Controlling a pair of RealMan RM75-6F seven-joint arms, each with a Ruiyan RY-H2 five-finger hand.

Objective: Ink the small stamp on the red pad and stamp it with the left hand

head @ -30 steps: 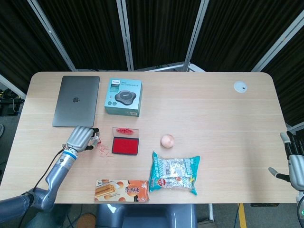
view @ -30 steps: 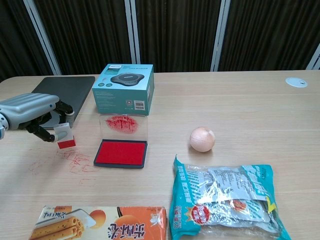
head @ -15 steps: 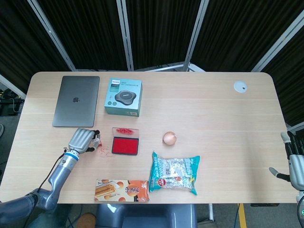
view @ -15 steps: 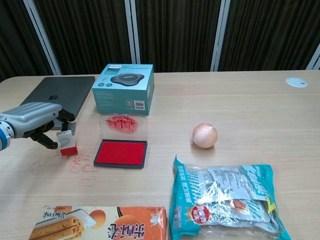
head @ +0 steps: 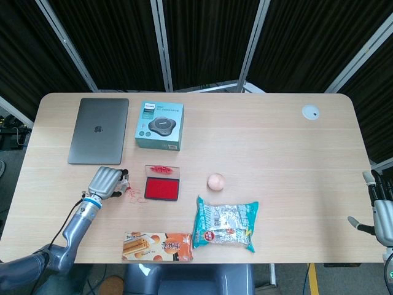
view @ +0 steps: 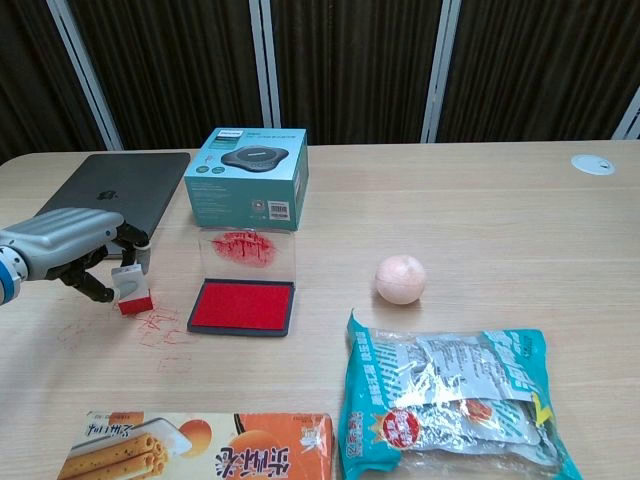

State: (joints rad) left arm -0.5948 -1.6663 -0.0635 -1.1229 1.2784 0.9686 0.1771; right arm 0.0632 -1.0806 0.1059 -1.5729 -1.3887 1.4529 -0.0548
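Lowered since a second ago, one small stamp (view: 132,293) stands upright, red face on the desk (view: 500,210), pinched by the left hand (view: 62,246), left of one red pad (view: 242,305). Right hand (head: 381,212) holds nothing, fingers apart.

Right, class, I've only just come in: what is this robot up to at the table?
The left hand holds the small stamp and presses it on the table, among red stamp marks just left of the open red pad. The right hand hangs at the table's far right edge, holding nothing. The snack packs, ball, box and laptop lie untouched.
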